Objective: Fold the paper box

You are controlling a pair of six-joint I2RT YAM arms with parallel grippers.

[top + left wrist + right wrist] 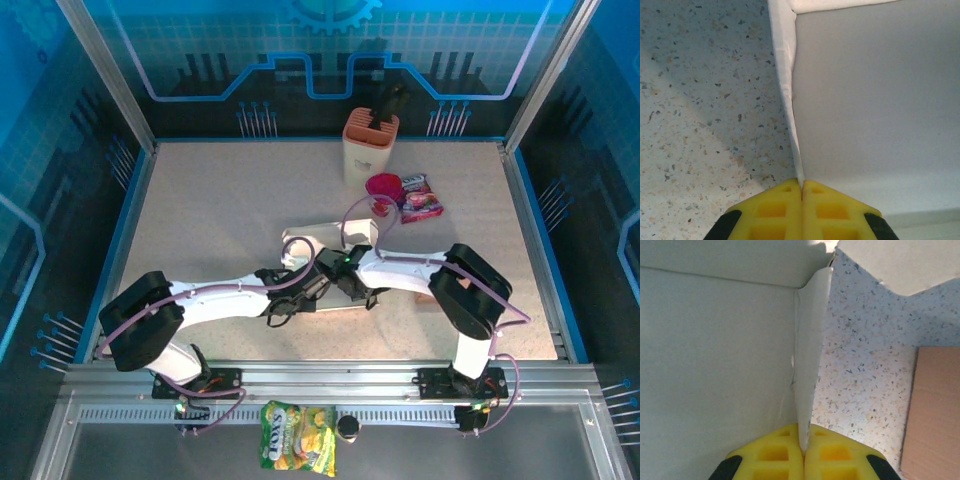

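Paper box (870, 100) walls upright, left gripper (801, 190) pinching one, right gripper (804, 437) another

we see our right gripper (803, 450) pinching its yellow fingers (775, 456) on a thin upright wall (810, 340) of the white paper box (715, 365), whose broad panel spreads left. the speckled tabletop (865, 370) lies to the right, with a brown cardboard sheet (932, 410) at the edge and a white flap (900, 260) above.

Paper box (870, 100): smooth matt white card, wrinkled along the fold. Tabletop (700, 100): speckled, grainy, dull. Right gripper (803, 435) pads (780, 455): yellow moulded plastic, satin sheen. Brown sheet (932, 410): plain matt cardboard.
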